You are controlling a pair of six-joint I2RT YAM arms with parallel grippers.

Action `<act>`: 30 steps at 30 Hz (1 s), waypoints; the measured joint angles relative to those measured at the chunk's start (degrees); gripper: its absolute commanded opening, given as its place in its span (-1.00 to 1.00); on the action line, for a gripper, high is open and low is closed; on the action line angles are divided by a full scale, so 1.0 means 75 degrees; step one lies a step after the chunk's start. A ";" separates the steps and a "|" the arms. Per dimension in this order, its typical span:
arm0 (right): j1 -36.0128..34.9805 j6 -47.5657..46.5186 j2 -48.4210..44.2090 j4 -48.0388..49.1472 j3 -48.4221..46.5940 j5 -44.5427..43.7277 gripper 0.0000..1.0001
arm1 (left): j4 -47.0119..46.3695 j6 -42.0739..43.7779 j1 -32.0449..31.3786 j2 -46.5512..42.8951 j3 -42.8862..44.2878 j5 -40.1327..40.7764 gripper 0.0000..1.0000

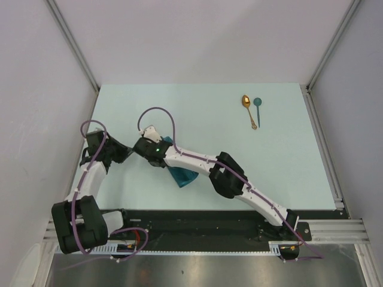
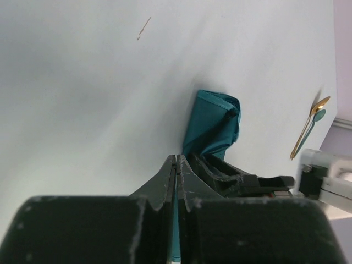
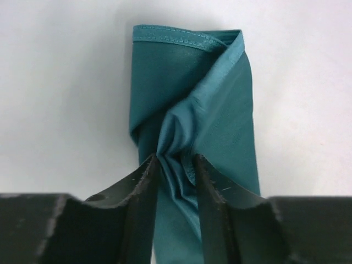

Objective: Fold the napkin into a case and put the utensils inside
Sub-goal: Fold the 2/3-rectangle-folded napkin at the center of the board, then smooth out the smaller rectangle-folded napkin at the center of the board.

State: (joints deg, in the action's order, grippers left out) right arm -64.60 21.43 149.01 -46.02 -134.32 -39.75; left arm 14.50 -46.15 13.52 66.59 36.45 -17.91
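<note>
Teal satin-like cloth napkin [image 3: 214,110]: folded into a narrow, bunched strip, lying on the pale table [image 1: 239,161] left of centre, partly under the right arm. The right gripper [image 3: 176,165] is opening around a gather of it. We note the left gripper [image 2: 176,159] pressed together, a teal sliver between its fingers. Slender gold metal spoon [image 1: 249,112] and slender teal spoon [image 1: 257,110] lie side by side, between 1 and 2 o'clock from the napkin, well apart.

No writing, label, brand mark, number or sign can be read anywhere in the three views.
</note>
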 measured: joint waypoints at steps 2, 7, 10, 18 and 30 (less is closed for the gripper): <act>0.0070 0.0073 -0.0187 0.0035 0.0090 0.0571 -0.10 | -0.0003 0.0055 0.0000 0.0108 0.0000 -0.0076 -0.90; 0.0344 0.0335 -0.1072 0.0254 0.0525 0.2416 0.09 | -0.0032 0.0256 0.0003 0.0460 0.0000 -0.0338 -0.83; 0.0699 0.0580 -0.1880 0.0813 0.1110 0.4022 0.17 | -0.0087 0.0382 0.0003 0.0568 -0.0003 -0.0557 -0.75; 0.2576 0.1323 -0.4036 0.2879 0.3937 0.7874 0.25 | -0.0662 0.0484 -0.0647 0.0903 -0.0052 -0.1046 -0.59; 0.3564 0.0691 -0.5053 0.3940 0.7522 0.9602 0.23 | -0.0659 0.0650 -0.2221 0.2611 0.1151 -0.0758 -0.31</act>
State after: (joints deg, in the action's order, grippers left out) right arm -37.87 26.61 111.11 -16.47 -77.91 32.27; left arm 9.56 -41.28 -3.14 86.17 45.08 -23.59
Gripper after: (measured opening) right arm 0.631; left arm 0.382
